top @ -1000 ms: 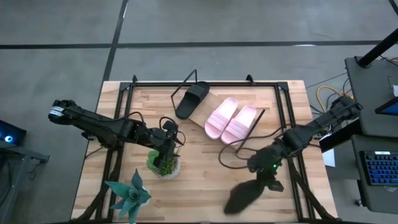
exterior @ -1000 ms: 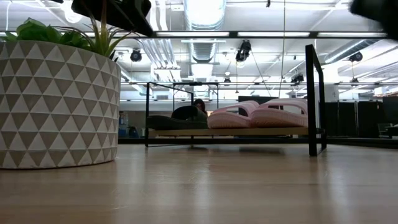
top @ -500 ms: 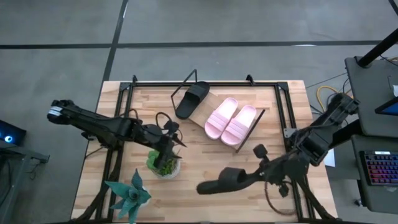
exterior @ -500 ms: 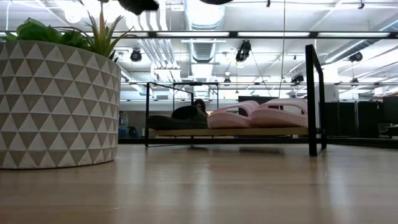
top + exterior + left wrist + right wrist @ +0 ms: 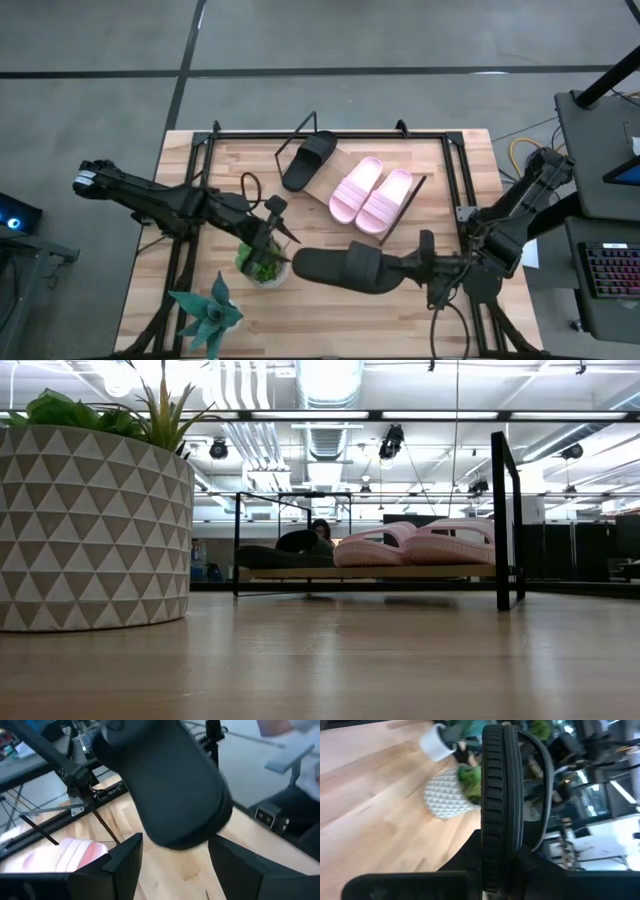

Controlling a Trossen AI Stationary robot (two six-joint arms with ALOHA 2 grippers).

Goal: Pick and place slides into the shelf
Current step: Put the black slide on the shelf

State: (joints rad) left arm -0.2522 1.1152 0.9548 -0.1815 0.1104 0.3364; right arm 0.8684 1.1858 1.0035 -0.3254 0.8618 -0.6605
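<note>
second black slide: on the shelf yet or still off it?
Off. The right pincer grips the black slide above the tabletop, near the potted plant; the shelf holds one black and two pink.

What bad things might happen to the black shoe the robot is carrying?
The right gripper holds the black slide by one end only, so it might slip out. Its far end is close to the left gripper and the potted plant, so they might bump. The shelf already holds three slides, leaving little room.
</note>
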